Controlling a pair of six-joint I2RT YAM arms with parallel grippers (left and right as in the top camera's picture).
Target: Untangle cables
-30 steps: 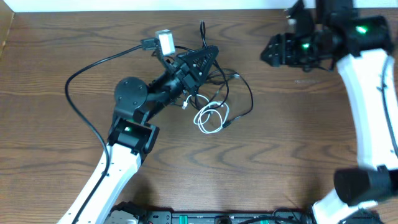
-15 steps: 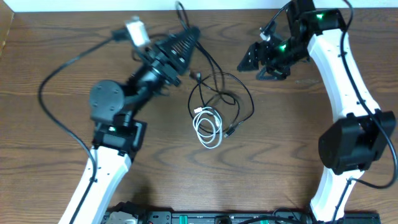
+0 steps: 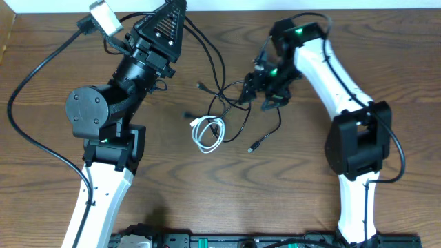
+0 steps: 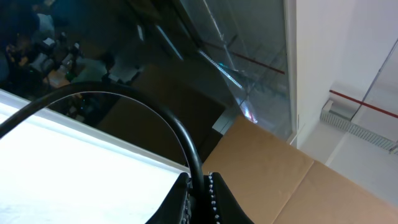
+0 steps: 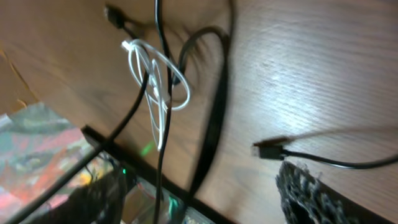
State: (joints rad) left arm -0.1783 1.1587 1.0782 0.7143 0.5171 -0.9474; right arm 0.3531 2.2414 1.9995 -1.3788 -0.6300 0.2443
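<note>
A tangle of thin black cables (image 3: 224,93) lies mid-table, with a coiled white cable (image 3: 207,134) at its front left. Loose black plugs lie by the tangle (image 3: 255,146), (image 3: 200,86). My left gripper (image 3: 178,8) is raised at the far edge and shut on a black cable (image 4: 155,118) that arcs away from its fingers (image 4: 199,193). My right gripper (image 3: 260,91) is open, low over the tangle's right side. In the right wrist view, black cable strands (image 5: 214,118) run between its spread fingers (image 5: 199,199), beside the white coil (image 5: 155,81) and a plug (image 5: 267,150).
The thick black wire (image 3: 41,62) of the left arm loops over the left of the table. A cardboard box (image 4: 280,180) stands beyond the table's far edge. The base rail (image 3: 234,241) runs along the front edge.
My left gripper has moved up and left, drawing a black cable toward the far edge. My right gripper has come down and left onto the tangle. The white coil has shifted left.
</note>
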